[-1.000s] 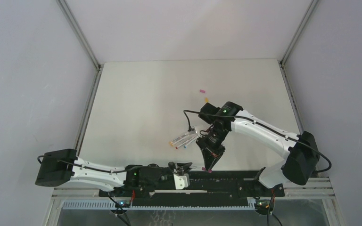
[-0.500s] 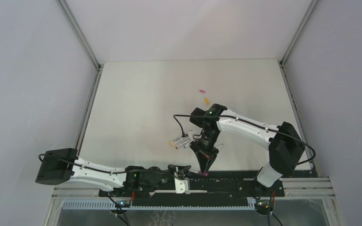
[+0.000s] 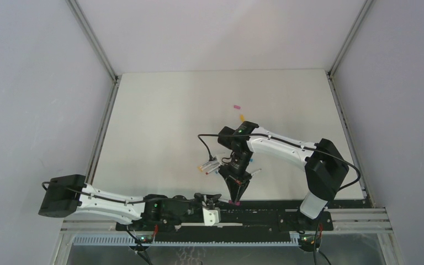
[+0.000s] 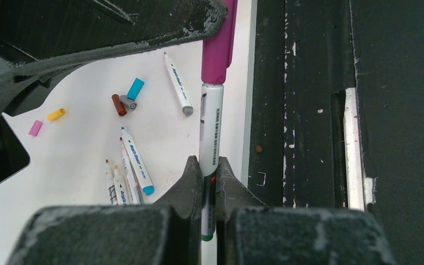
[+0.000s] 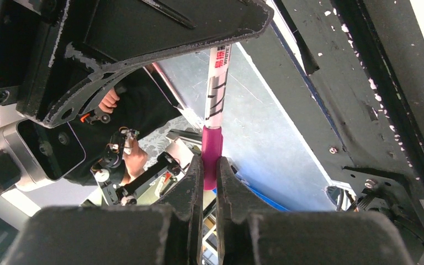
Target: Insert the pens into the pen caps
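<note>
My left gripper (image 4: 210,165) is shut on a white pen (image 4: 211,127) with a green end, held over the table's near edge. My right gripper (image 5: 210,165) is shut on a magenta cap (image 5: 211,149). The cap (image 4: 218,49) sits over the pen's tip, in line with the barrel (image 5: 216,88). From above, the two grippers meet at the near edge, left (image 3: 212,200) and right (image 3: 235,197). Several loose pens (image 4: 130,171) lie in a bunch on the table, and one more pen (image 4: 178,91) lies apart.
Blue (image 4: 135,88), dark red (image 4: 118,105) and grey (image 4: 128,102) caps lie together near the single pen. An orange cap (image 3: 242,117) and a pink cap (image 3: 236,106) lie farther back. The black base rail (image 3: 276,208) runs along the near edge.
My right arm has swung left and down toward the near edge, bringing the magenta cap onto the pen in my left gripper. The left arm has shifted slightly.
</note>
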`<state>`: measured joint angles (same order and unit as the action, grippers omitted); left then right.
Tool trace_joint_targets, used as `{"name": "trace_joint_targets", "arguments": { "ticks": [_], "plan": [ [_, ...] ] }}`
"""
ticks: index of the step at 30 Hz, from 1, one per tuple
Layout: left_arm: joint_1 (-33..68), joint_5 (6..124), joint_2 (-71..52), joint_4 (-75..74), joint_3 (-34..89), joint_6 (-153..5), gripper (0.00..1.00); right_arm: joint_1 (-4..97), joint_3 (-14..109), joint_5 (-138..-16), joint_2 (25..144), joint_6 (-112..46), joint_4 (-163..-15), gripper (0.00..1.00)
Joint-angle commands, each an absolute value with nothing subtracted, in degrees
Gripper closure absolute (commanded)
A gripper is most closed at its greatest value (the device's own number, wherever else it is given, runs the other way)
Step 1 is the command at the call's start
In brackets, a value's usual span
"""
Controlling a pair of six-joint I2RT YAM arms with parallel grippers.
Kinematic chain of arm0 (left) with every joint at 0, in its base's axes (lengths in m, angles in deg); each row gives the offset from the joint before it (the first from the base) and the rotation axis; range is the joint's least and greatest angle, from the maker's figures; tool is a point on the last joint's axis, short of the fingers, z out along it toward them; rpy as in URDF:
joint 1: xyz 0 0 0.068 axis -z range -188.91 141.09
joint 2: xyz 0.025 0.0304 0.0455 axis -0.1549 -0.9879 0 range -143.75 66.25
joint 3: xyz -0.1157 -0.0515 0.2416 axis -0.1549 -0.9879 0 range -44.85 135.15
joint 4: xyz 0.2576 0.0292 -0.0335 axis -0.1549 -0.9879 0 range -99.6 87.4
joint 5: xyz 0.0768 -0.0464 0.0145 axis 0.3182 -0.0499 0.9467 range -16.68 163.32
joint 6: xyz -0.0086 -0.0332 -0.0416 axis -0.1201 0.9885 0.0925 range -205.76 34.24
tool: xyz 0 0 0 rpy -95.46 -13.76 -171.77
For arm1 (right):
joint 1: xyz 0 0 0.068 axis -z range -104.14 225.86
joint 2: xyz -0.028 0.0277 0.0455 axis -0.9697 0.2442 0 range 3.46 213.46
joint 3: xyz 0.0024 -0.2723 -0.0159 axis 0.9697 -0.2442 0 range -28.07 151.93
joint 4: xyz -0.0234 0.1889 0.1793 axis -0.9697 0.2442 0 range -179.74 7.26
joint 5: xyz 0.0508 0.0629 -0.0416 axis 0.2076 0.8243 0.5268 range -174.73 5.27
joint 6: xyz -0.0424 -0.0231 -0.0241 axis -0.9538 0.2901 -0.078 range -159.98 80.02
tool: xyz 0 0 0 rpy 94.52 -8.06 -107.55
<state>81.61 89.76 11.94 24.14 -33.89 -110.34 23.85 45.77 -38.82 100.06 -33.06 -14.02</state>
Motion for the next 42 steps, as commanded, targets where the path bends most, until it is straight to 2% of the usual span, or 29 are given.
{"name": "trace_joint_targets", "arguments": {
  "ticks": [1, 34, 42],
  "plan": [
    [82.02, 87.27, 16.13, 42.32, -32.94, -107.05, 1.0, 23.07, 47.87, -39.41, 101.1, -35.67, -24.72, 1.0],
    [81.97, 83.3, 17.25, 51.33, -31.14, -107.64, 1.0, 23.93, 47.94, -39.23, 102.16, -35.0, -32.66, 1.0],
    [81.9, 86.94, 18.82, 43.78, -31.87, -104.34, 1.0, 24.93, 51.38, -40.11, 100.12, -38.18, -26.27, 1.0]
  ]
}}
